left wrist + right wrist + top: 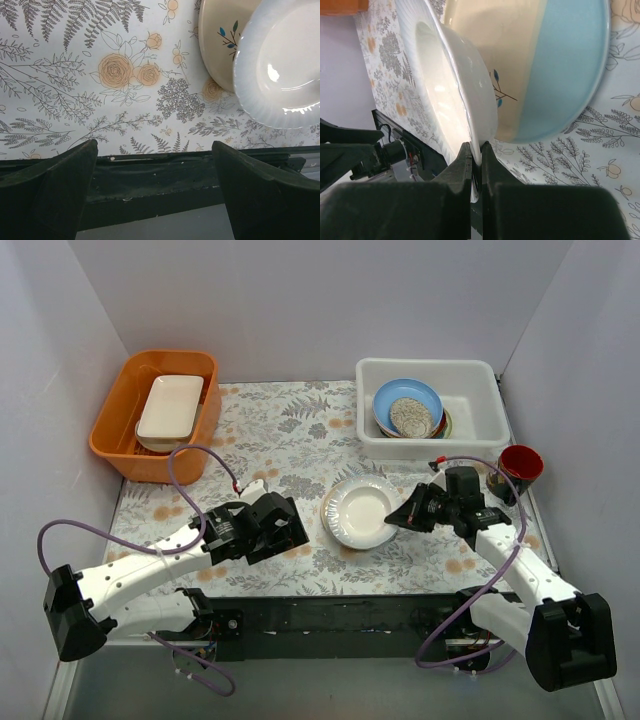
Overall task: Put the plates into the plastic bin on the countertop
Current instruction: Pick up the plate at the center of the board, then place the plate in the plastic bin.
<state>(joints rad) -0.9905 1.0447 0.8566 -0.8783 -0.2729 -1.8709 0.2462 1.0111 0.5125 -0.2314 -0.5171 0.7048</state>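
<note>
A white ribbed plate is held up over the middle of the leaf-print countertop, above a cream floral plate with a light blue part. My right gripper is shut on the white plate's right rim, which is tilted up off the cream plate. My left gripper is open and empty, left of the plates near the front edge; its wrist view shows both the white plate and the cream one. The white plastic bin at the back right holds a light blue plate with a speckled plate on it.
An orange tub at the back left holds a white rectangular dish. A dark red cup stands right of my right wrist, just in front of the bin. The table's black front edge runs under my left fingers.
</note>
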